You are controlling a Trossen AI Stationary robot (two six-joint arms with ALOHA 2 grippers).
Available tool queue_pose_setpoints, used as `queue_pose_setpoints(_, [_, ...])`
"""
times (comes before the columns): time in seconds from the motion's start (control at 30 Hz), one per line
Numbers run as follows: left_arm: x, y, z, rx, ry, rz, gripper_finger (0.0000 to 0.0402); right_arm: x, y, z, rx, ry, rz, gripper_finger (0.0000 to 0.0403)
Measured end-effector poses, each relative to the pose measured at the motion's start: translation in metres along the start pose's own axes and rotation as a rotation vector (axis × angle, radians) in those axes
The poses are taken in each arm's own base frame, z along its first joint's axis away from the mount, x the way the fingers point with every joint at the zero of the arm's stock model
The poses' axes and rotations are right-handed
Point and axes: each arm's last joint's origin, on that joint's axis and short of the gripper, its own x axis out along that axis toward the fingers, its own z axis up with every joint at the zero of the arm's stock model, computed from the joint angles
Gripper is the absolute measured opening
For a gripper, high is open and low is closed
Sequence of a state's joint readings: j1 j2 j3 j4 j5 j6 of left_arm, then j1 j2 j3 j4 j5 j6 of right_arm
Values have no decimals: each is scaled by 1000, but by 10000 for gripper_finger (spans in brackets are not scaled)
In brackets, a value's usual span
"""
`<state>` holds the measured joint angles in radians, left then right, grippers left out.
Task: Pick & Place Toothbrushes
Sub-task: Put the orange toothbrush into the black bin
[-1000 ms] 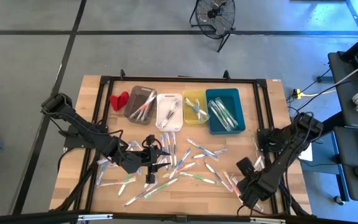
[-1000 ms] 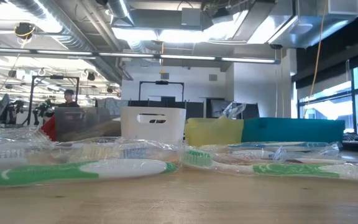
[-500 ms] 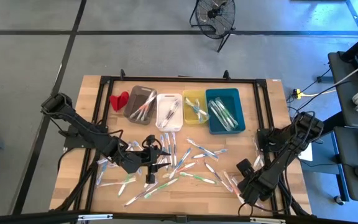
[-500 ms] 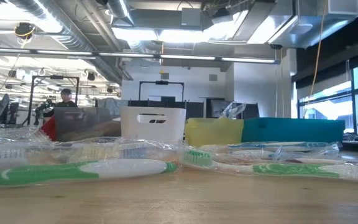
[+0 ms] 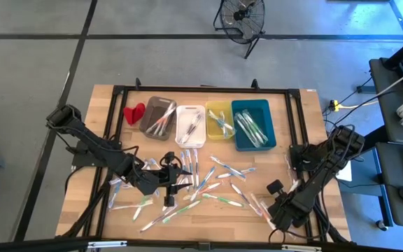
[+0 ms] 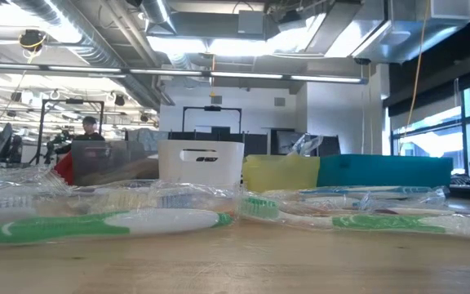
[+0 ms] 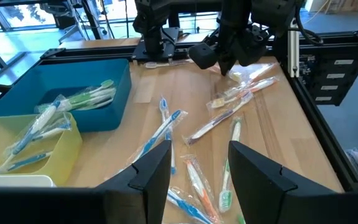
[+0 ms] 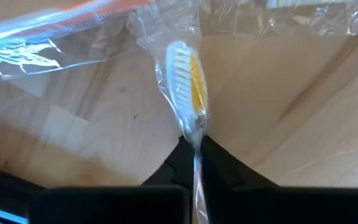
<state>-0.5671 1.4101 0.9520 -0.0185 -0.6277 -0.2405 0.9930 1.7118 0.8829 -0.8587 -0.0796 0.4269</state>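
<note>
The right gripper has just pinched shut on a yellow toothbrush on the worktop, ready to lift; the left gripper hangs wide.

Four bins in a row on the wooden table: grey bin, white bin, yellow bin, teal bin. Small red object beside grey. Floor fan beyond the table.

The right hand has closed since a second ago, its fingers now pinched on the clear wrapper of a yellow-bristled toothbrush near the counter's front right corner. In the room behind, a person has shifted slightly.
</note>
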Motion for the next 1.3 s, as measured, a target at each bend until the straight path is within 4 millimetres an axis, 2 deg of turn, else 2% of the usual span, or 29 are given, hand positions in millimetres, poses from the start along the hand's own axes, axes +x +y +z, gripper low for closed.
queue_pose_setpoints(0.1, [0, 0, 0, 0, 0, 0, 155, 0, -1, 1, 11, -5, 2, 19])
queue_pose_setpoints(0.63, [0, 0, 0, 1, 1, -3, 155, 0, -6, 5, 33, -14, 27, 2])
queue_pose_setpoints(0.93, [-1, -7, 7, 76, -48, -178, 155, -2, -6, 7, 39, -20, 27, 1])
queue_pose_setpoints(1.13, [-2, -11, 10, 124, -67, -313, 155, -11, -6, 15, 54, -42, 22, 2])
queue_pose_setpoints(1.3, [-2, -12, 10, 134, -68, -337, 155, -18, -9, 18, 71, -39, 0, 2])
